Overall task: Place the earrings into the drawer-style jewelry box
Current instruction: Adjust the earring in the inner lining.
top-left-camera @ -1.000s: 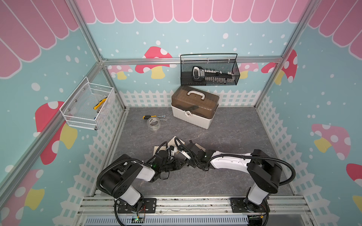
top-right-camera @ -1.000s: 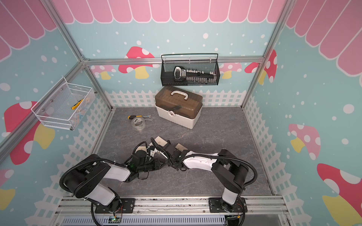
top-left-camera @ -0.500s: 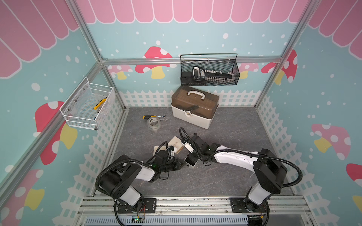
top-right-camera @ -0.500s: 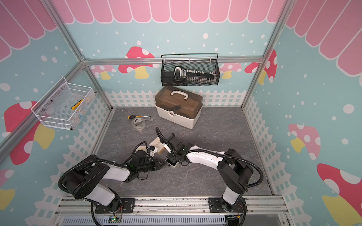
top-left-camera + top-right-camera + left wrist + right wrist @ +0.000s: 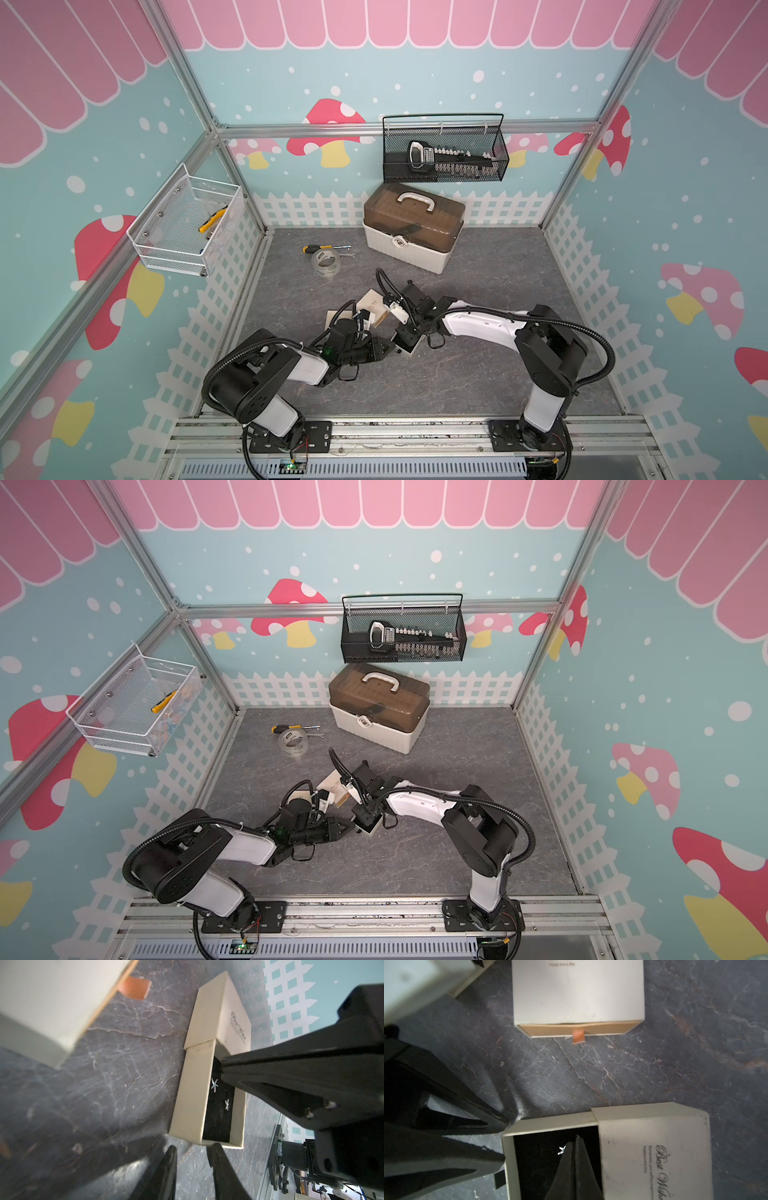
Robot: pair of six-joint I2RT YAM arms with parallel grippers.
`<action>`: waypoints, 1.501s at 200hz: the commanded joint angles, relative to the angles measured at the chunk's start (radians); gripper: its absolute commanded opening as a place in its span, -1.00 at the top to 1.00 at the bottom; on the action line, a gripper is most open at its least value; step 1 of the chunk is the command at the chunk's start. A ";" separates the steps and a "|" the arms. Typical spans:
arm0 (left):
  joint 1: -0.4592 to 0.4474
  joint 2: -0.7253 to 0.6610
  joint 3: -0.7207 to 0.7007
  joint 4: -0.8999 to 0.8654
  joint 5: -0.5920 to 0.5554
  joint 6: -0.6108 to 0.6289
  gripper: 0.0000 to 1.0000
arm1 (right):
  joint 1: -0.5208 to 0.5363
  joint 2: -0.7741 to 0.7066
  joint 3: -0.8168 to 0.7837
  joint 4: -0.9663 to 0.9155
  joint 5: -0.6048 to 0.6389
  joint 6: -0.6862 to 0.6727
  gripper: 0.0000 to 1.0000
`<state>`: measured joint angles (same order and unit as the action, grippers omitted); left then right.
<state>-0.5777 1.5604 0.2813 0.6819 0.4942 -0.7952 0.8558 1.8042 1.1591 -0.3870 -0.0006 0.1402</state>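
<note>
The drawer-style jewelry box (image 5: 232,1001) is cream, and its black-lined drawer (image 5: 537,1167) is pulled out. Both earrings (image 5: 214,1084) (image 5: 227,1104) are small silver stars lying on the lining. In the right wrist view only one earring (image 5: 561,1150) shows. My right gripper (image 5: 222,1070) (image 5: 577,1138) is shut and points down into the drawer, its tips beside the nearer earring; nothing shows between the jaws. My left gripper (image 5: 193,1150) (image 5: 504,1140) stands open at the drawer's front corner with only floor between its fingers. In both top views the grippers (image 5: 388,348) (image 5: 360,812) meet at the box (image 5: 409,353) (image 5: 371,832).
A second cream box (image 5: 579,1001) with an orange pull tab (image 5: 578,1036) lies just beyond on the grey floor. Farther back are a tape roll (image 5: 326,262), a screwdriver (image 5: 320,248) and a brown-lidded toolbox (image 5: 413,232). Wire baskets (image 5: 444,153) (image 5: 187,224) hang on the walls.
My right gripper has swung over the open drawer, dipped into it and closed from slightly open to shut. The left arm has stayed where it was.
</note>
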 commanded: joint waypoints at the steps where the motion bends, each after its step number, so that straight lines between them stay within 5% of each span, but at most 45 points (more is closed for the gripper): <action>1: 0.004 -0.016 0.016 -0.024 0.000 0.024 0.40 | -0.006 0.018 0.021 -0.030 -0.017 0.005 1.00; 87: 0.003 -0.019 0.013 -0.025 -0.003 0.024 0.40 | -0.007 0.021 0.011 -0.052 -0.062 -0.008 1.00; 161: 0.003 -0.089 0.015 -0.096 -0.031 0.044 0.39 | -0.006 -0.046 0.017 -0.050 0.066 -0.004 1.00; 300: 0.001 -0.262 0.021 -0.226 -0.050 0.120 0.30 | -0.006 0.008 0.028 -0.009 -0.031 0.010 1.00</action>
<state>-0.5781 1.3090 0.2829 0.4805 0.4480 -0.7017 0.8524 1.7893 1.1610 -0.4042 -0.0162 0.1440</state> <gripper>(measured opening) 0.348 0.047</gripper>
